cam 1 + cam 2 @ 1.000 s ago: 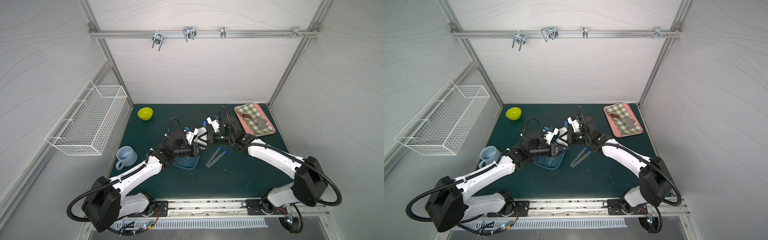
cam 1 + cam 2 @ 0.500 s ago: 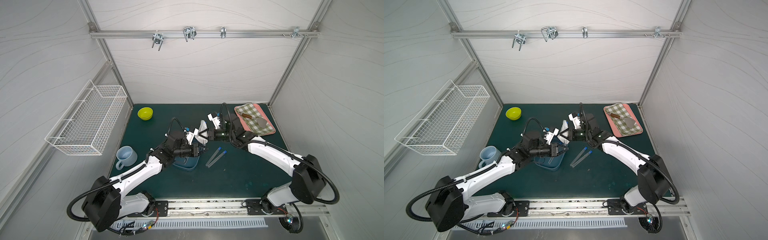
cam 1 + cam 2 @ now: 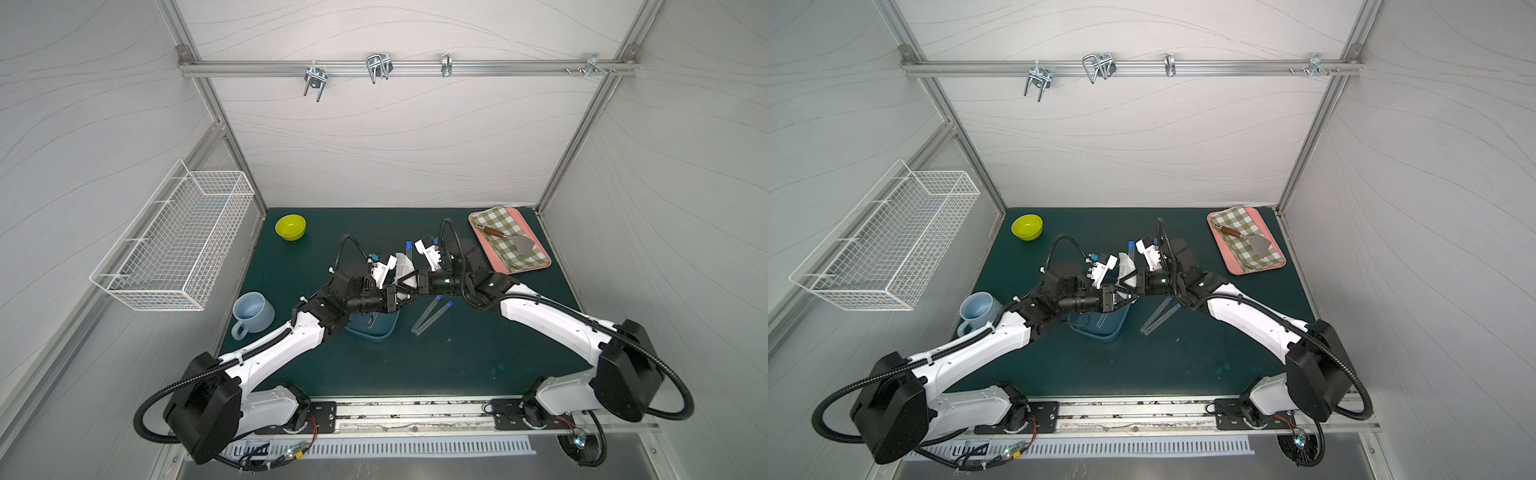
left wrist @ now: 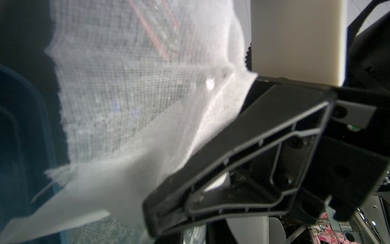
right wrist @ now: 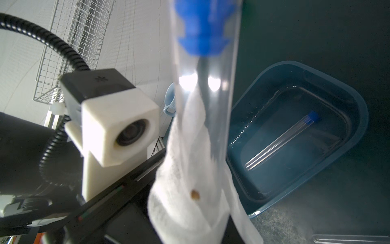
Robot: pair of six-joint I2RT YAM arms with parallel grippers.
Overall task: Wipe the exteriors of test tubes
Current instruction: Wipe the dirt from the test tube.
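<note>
Two black grippers meet over mid-table: the right gripper clamps a white gauze cloth (image 4: 126, 95), and the left gripper pinches a clear blue-capped test tube (image 5: 213, 101) wrapped in it. Just below, a dark blue plastic tray (image 5: 358, 118) holds another tube (image 5: 280, 143). Two more tubes (image 3: 430, 313) lie on the green mat (image 3: 374, 374) to its right.
</note>
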